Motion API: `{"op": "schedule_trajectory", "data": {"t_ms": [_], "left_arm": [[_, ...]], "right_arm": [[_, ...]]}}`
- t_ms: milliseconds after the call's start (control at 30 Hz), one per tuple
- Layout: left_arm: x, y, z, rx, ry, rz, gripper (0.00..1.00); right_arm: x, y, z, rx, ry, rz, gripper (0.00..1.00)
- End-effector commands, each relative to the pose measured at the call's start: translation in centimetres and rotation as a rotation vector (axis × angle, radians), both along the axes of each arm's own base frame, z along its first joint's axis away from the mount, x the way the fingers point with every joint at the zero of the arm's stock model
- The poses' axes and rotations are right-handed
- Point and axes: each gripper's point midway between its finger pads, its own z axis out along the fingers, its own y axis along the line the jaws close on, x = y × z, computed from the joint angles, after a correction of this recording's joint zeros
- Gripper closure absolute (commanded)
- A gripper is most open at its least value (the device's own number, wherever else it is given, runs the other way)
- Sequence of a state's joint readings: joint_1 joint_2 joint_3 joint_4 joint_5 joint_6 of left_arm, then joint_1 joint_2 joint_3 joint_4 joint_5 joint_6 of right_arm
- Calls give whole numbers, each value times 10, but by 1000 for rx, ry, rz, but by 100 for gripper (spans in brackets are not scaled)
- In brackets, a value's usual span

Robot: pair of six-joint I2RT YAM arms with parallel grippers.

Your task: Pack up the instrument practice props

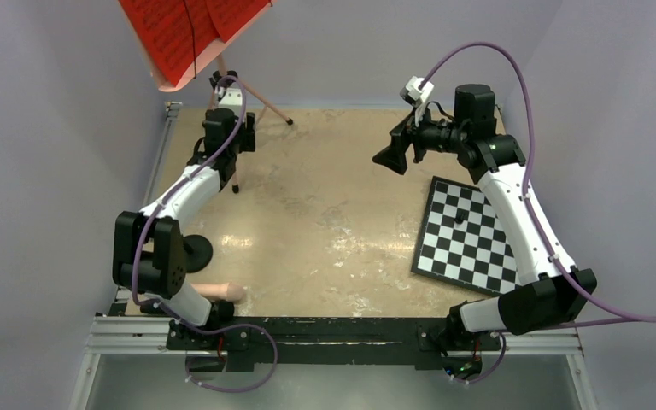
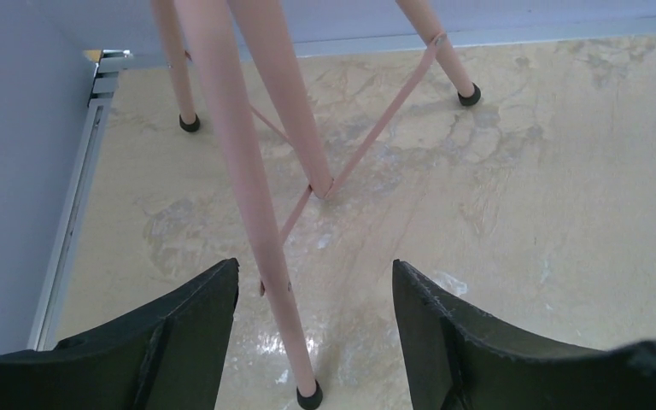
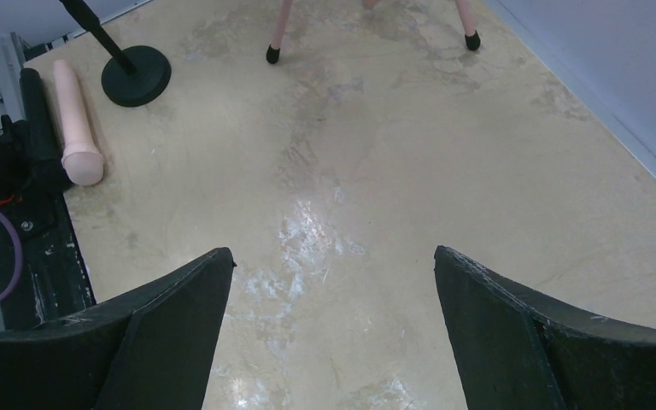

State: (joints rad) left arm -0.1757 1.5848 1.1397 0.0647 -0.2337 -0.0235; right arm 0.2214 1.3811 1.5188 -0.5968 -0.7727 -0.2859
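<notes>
The pink music stand (image 1: pixel 171 82) stands at the back left, with red sheet-music pages (image 1: pixel 184 34) on its desk. My left gripper (image 1: pixel 241 141) is open among its tripod legs. In the left wrist view the near leg (image 2: pixel 256 222) runs between my open fingers (image 2: pixel 316 290), closer to the left finger (image 2: pixel 196 325) and not gripped. A pink rod (image 1: pixel 222 293) lies by the near left edge, beside a black round base (image 1: pixel 195 250). Both show in the right wrist view, the rod (image 3: pixel 77 124) and the base (image 3: pixel 137 75). My right gripper (image 1: pixel 390 156) is open and empty in the air (image 3: pixel 333 282).
A black-and-white checkerboard (image 1: pixel 465 235) lies at the right under my right arm, with a small dark thing (image 1: pixel 459 218) on it. Walls close in the table on the left, back and right. A metal rail (image 1: pixel 333 337) runs along the near edge.
</notes>
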Motion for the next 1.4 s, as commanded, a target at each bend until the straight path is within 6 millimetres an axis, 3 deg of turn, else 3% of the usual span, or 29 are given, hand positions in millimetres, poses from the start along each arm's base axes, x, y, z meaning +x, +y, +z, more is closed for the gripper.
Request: {"op": "schedule_trajectory", "data": {"t_ms": [0, 367, 667, 900, 1100, 1267, 1367], "left_arm": [[33, 3, 42, -53, -154, 47, 31], [69, 5, 27, -35, -140, 15, 51], [67, -8, 7, -36, -98, -72, 100], [56, -20, -5, -11, -87, -176, 100], [26, -45, -11, -51, -59, -339, 100], [18, -34, -16, -36, -45, -289, 100], [23, -19, -15, -77, -43, -226, 100]], "right_arm": [[-2, -2, 8, -5, -21, 5, 8], [0, 1, 9, 5, 12, 5, 7], [-1, 0, 3, -4, 41, 11, 7], [-5, -2, 2, -22, 41, 12, 7], [-8, -1, -2, -16, 55, 19, 7], [-3, 1, -4, -13, 58, 23, 7], [7, 6, 11, 8, 3, 33, 8]]}}
